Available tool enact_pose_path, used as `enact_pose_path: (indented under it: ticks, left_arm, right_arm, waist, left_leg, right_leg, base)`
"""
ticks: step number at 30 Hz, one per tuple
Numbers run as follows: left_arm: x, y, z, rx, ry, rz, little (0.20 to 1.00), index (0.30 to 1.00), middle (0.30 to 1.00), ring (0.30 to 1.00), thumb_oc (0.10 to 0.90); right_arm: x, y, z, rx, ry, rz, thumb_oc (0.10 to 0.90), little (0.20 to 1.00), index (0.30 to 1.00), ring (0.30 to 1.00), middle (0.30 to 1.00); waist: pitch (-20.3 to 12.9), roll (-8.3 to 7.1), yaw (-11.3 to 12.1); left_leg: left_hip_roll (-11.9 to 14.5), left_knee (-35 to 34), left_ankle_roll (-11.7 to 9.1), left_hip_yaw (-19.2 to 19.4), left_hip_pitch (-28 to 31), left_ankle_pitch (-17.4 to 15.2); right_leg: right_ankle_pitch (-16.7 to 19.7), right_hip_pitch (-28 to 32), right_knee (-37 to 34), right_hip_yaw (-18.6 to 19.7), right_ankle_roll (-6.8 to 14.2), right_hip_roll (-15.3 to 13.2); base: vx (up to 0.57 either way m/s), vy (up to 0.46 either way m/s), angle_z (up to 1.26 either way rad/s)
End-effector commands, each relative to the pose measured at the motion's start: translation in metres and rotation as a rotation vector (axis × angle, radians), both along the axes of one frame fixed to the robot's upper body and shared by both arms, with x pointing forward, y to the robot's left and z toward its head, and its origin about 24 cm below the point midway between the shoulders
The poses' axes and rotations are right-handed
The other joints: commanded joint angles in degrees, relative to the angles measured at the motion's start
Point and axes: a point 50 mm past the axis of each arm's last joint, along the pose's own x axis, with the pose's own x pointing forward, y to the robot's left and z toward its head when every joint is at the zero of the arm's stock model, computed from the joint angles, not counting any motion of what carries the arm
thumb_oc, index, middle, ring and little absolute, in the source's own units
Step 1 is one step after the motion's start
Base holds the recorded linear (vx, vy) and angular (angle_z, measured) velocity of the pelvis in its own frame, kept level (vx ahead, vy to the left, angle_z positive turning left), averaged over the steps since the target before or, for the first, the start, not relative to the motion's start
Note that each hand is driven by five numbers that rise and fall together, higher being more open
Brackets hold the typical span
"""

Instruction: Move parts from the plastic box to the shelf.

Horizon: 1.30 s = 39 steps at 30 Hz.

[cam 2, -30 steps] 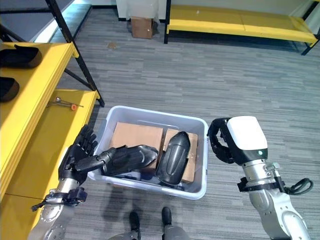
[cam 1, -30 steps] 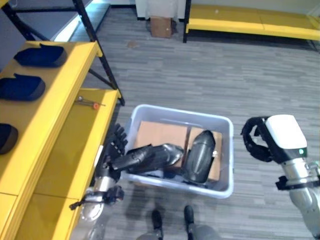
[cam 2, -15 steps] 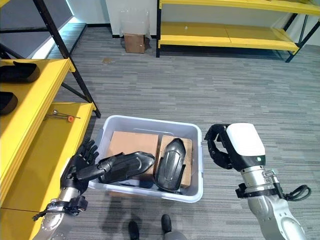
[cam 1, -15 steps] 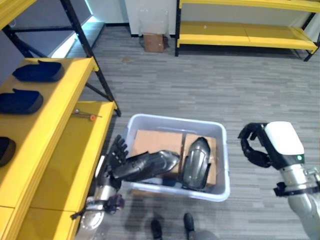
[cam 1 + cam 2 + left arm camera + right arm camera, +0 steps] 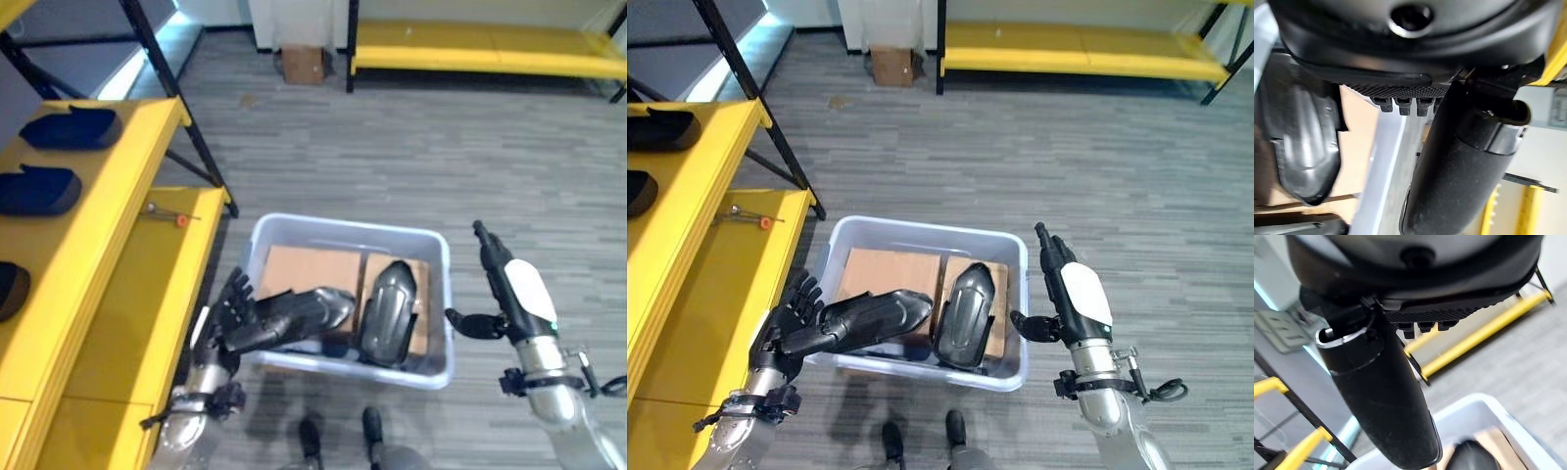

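Dark right hand (image 5: pixel 1070 294) upright, straight fingers (image 5: pixel 1046 245).

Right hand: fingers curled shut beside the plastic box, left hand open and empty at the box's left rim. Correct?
Not quite. The right hand is open, fingers straight, as the right eye view shows. The rest holds: it hangs beside the plastic box, and the left hand is open and empty at the left rim.
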Motion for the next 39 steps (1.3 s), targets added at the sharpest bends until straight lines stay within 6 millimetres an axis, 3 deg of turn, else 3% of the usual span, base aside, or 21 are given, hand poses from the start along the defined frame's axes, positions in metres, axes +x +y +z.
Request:
enact_pose_path:
  ticks: [1,9,19,32,39]
  left_arm:
    - [0.02,0.004,0.037,0.05,-0.228,0.031,1.0,1.0,1.0,1.0,0.9]
    - [0.026,-0.002,0.04,0.031,-0.245,0.039,1.0,1.0,1.0,1.0,0.9]
    - [0.032,-0.01,0.046,0.01,-0.276,0.03,1.0,1.0,1.0,1.0,0.9]
    - [0.039,-0.015,0.058,-0.01,-0.335,0.026,1.0,1.0,1.0,1.0,0.9]
    - [0.043,-0.018,0.06,-0.018,-0.349,0.024,1.0,1.0,1.0,1.0,0.9]
  right_arm:
    - [0.02,0.003,0.047,0.005,-0.236,0.029,0.9,1.0,1.0,1.0,1.0]
    - [0.042,0.007,0.048,0.033,-0.245,0.005,0.9,1.0,1.0,1.0,1.0]
    - [0.072,0.009,0.063,-0.079,-0.267,-0.008,0.9,1.0,1.0,1.0,1.0]
    - [0.097,0.019,0.084,-0.263,-0.296,0.02,0.9,1.0,1.0,1.0,1.0]
    - [0.109,0.019,0.079,-0.301,-0.248,0.019,0.9,1.0,1.0,1.0,1.0]
  waist:
    - [1.3,1.03,0.7]
    - [6.7,3.68,2.0]
    - [11.8,5.91,3.1]
    - [15.0,6.66,4.0]
    - [16.4,6.91,4.4]
  left_leg:
    - [5.5,-0.2,-4.6,1.1,0.8,-0.3]
    - [4.1,-0.1,-4.3,1.4,-3.6,1.2]
    - [3.0,-0.3,-4.2,2.0,-7.8,2.1]
    - [2.7,-0.3,-4.1,2.5,-10.0,2.2]
    - [2.4,-0.2,-4.1,2.7,-10.9,2.3]
  right_leg:
    - [-5.5,-5.6,7.3,3.0,5.1,-2.3]
    - [-4.4,-10.8,8.7,2.8,5.2,-3.5]
    - [-3.6,-16.5,10.5,3.4,5.2,-3.4]
    - [-3.6,-20.6,12.4,4.3,5.0,-3.1]
    - [-3.8,-22.0,13.1,4.4,5.0,-3.2]
  base:
    - [-0.09,0.028,0.0]
    - [-0.06,0.018,0.0]
    - [0.0,0.001,0.0]
    - [0.0,-0.001,-0.02]
    - [0.0,0.0,0.0]
